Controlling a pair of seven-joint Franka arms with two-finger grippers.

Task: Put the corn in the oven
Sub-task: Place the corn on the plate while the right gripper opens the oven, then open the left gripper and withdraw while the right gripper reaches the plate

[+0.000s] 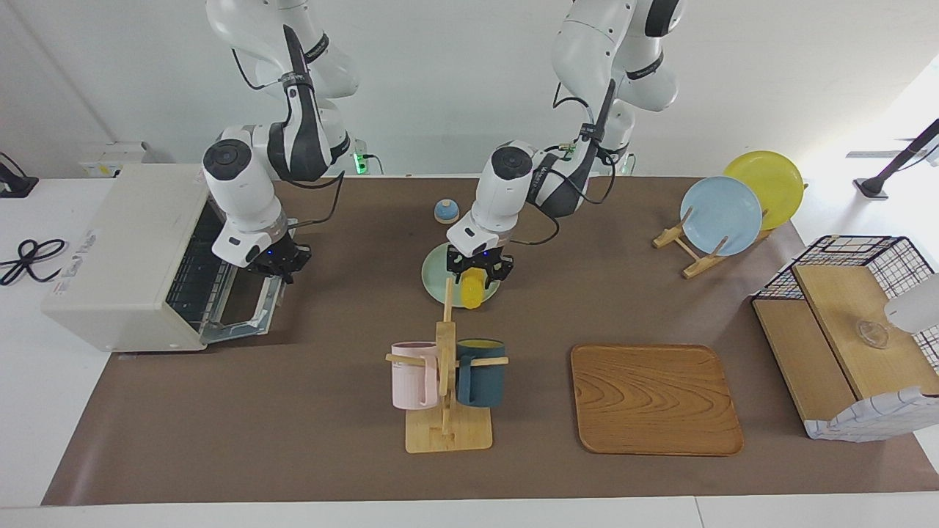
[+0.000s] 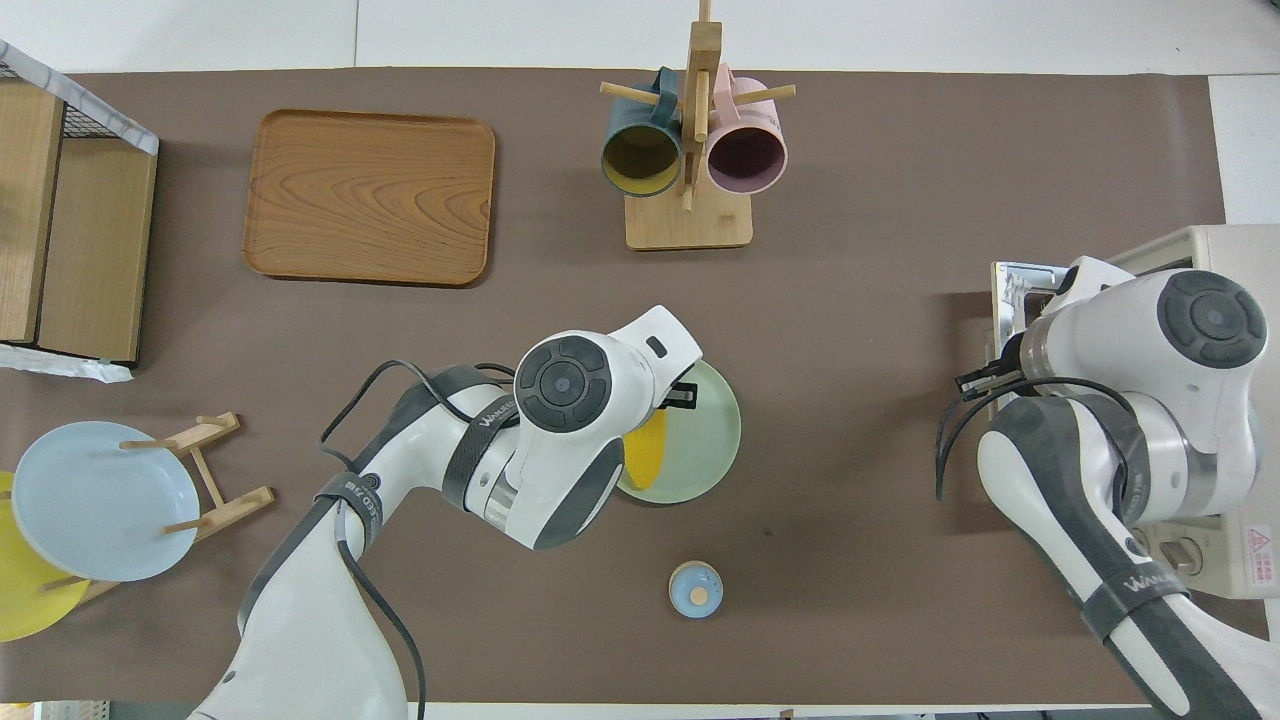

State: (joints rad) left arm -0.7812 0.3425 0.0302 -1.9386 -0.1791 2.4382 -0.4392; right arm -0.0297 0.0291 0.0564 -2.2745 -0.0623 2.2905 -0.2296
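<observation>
Brown matting covers the long table, smooth and matte, with white wall at our backs. At the right arm's end stands the boxy off-white oven, its glass door dropped flat and the wire rack showing inside. Our right gripper hangs over that lowered door with its fingertips together and nothing in them.

Mid-table sits a round, pale green plate, and on it lies the corn, a glossy yellow plastic cob with tapered ends. Our left gripper is down over the cob; its dark fingers straddle the cob, and whether they grip it we cannot tell.

At six o'clock from the plate in the facing view stands a wooden mug tree carrying a pink mug and a dark blue mug. A small blue domed knob-like piece lies at eleven o'clock from the plate. Toward the left arm's end we see a rounded wooden tray, a rack with blue and yellow plates, and a wire-and-wood basket.
</observation>
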